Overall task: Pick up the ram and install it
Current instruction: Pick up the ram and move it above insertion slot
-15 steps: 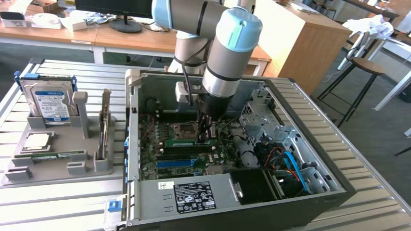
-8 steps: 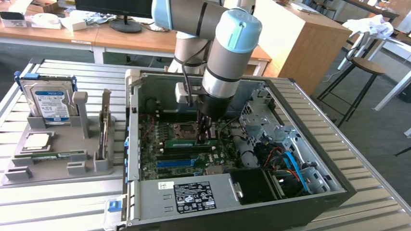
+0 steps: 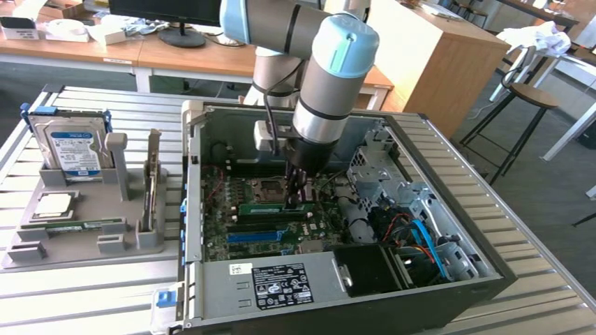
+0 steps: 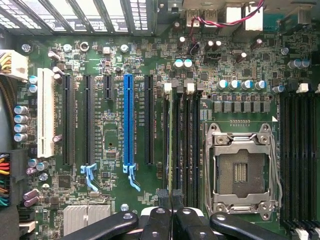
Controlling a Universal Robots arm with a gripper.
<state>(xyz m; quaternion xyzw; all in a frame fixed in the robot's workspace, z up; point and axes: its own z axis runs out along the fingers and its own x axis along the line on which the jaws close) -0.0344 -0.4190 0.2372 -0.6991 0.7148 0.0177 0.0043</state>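
- Bright, even room light in the exterior view; the slatted worktop [image 3: 84, 293] gleams pale.
- The open case [image 3: 373, 310] has a shaded interior.
- The motherboard [image 4: 115, 55] in the wrist view is evenly lit, metal parts glinting softly.

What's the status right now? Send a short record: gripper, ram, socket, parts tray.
gripper: down inside the open computer case, jaws shut on the ram
ram: on edge along a memory slot; whether fully seated, cannot tell
processor socket: empty, beside the memory slots
parts tray: at the exterior view's left, holding the hard drive and processor chip
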